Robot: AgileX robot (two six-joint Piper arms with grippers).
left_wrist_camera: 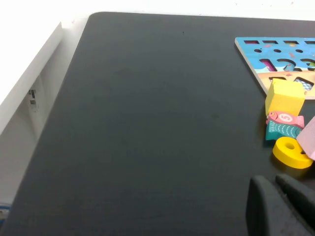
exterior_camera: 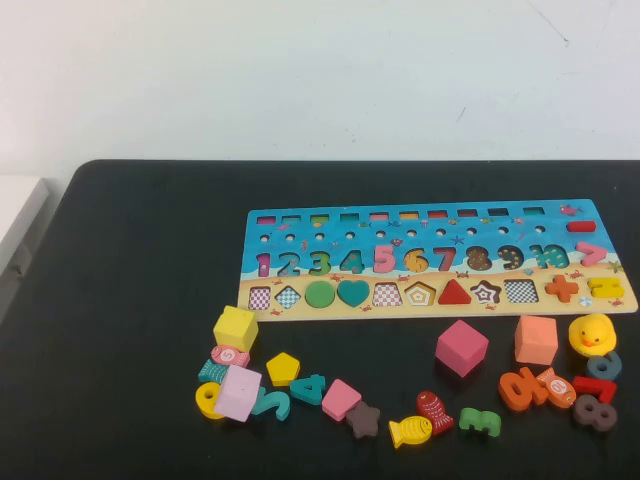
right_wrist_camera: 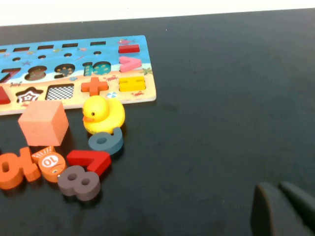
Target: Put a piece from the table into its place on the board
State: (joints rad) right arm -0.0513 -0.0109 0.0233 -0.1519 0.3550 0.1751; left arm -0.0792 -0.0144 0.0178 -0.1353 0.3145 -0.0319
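Note:
The yellow pentagon piece (exterior_camera: 283,368) lies flat on the black table (exterior_camera: 130,300), in front of the left end of the blue board (exterior_camera: 430,225). The board's pentagon slot (exterior_camera: 419,294) sits in the sandy strip. Neither arm shows in the high view. My left gripper (left_wrist_camera: 272,183) is shut and empty, high over bare table to the left of the loose pieces; a corner of the board (left_wrist_camera: 256,49) shows in its view, the pentagon does not. My right gripper (right_wrist_camera: 277,188) is shut and empty over bare table to the right of the board's right end (right_wrist_camera: 147,93).
Loose pieces lie in front of the board: a yellow cube (exterior_camera: 235,328), pink cube (exterior_camera: 461,347), salmon cube (exterior_camera: 536,340), yellow duck (exterior_camera: 592,335), yellow fish (exterior_camera: 410,431), brown star (exterior_camera: 362,419) and several numbers. A white ledge (left_wrist_camera: 29,83) borders the table's left edge.

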